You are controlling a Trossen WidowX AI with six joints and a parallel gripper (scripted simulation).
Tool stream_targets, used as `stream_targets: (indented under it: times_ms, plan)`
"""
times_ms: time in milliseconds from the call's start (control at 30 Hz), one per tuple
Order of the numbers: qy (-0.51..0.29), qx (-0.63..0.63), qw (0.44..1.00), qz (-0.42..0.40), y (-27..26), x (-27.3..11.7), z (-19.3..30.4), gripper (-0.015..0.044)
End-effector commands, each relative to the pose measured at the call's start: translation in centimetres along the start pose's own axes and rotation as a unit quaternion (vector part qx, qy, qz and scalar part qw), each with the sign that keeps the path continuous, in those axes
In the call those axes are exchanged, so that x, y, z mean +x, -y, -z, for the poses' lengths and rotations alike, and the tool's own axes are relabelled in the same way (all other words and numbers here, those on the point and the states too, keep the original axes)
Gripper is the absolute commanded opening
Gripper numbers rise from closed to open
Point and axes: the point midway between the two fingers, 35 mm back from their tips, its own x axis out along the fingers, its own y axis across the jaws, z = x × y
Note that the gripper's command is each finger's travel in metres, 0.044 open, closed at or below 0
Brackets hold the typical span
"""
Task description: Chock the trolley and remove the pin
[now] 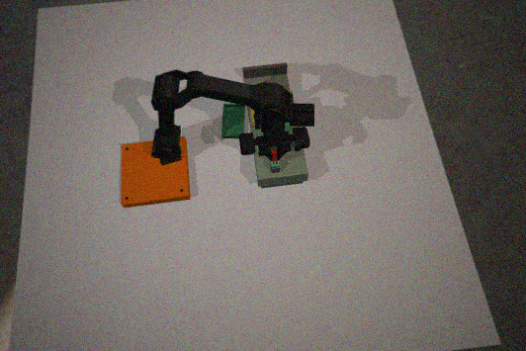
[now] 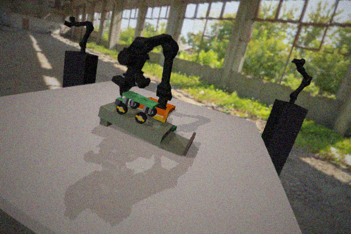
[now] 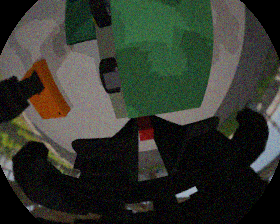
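The green trolley stands on the grey-green ramp. My gripper is at the trolley's uphill end, shut on the red-headed stop pin. The fingers hide the pin's lower part, and I cannot tell how deep it sits. A yellow patch, apparently the chock, shows at the ramp's tray side near the far downhill wheel; its contact with the wheel is hidden. The green tray lies beside the ramp.
The arm's orange base plate is on the tray side of the ramp. The arm arches over the tray side and the trolley. An upright end wall stands at the ramp's downhill end.
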Motion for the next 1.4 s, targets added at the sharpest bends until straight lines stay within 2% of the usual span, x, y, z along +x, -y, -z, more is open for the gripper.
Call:
stream_targets:
  times_ms: [0, 1367]
  plan:
    - [-0.001, 0.0, 1.0, 0.003, 0.0, -0.6, 0.1, 0.0]
    - [-0.001, 0.0, 1.0, 0.003, 0.0, -2.7, 0.2, 0.0]
